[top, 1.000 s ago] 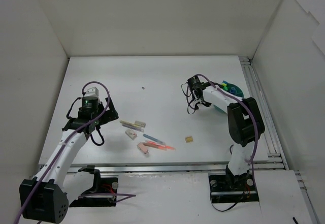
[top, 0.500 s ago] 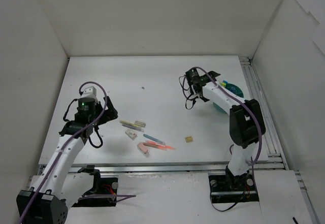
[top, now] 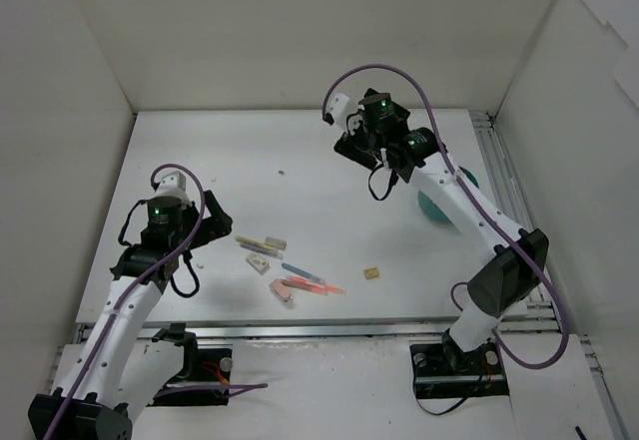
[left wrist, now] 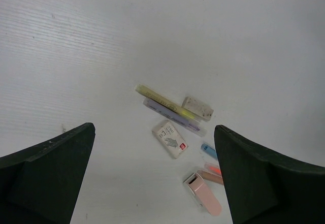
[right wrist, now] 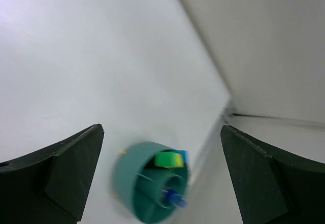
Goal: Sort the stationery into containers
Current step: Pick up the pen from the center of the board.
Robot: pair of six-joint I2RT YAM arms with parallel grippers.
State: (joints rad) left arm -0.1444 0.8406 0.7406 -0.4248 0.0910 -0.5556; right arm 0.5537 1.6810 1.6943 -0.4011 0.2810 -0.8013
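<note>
The left gripper (left wrist: 153, 132) hangs over the bench (left wrist: 76, 41) with its jaws wide apart and nothing between them. In the left wrist view the loose stationery lies low and right of centre. A yellow highlighter (left wrist: 161, 101) lies slantwise, with a lilac pen (left wrist: 175, 118) right alongside it and a small grey eraser (left wrist: 197, 108) at their right end. Just below them is a white labelled eraser (left wrist: 170, 139). Further down sit a blue-tipped pen (left wrist: 208, 150), an orange pen (left wrist: 213, 171) and a pink eraser (left wrist: 203, 199), close together. In the top view a tan cube (top: 371, 273) sits alone to the right of this cluster.

The right gripper (right wrist: 160, 132) is also spread wide and holds nothing. It is raised at upper centre of the top view. Its own view (blurred) shows the teal tub (right wrist: 124, 176) at bottom centre. Inside are a green-capped item (right wrist: 169, 159) and a blue-capped one (right wrist: 175, 200). In the top view the tub sits at the bench's right edge, partly hidden by the right arm (top: 469, 216).
</note>
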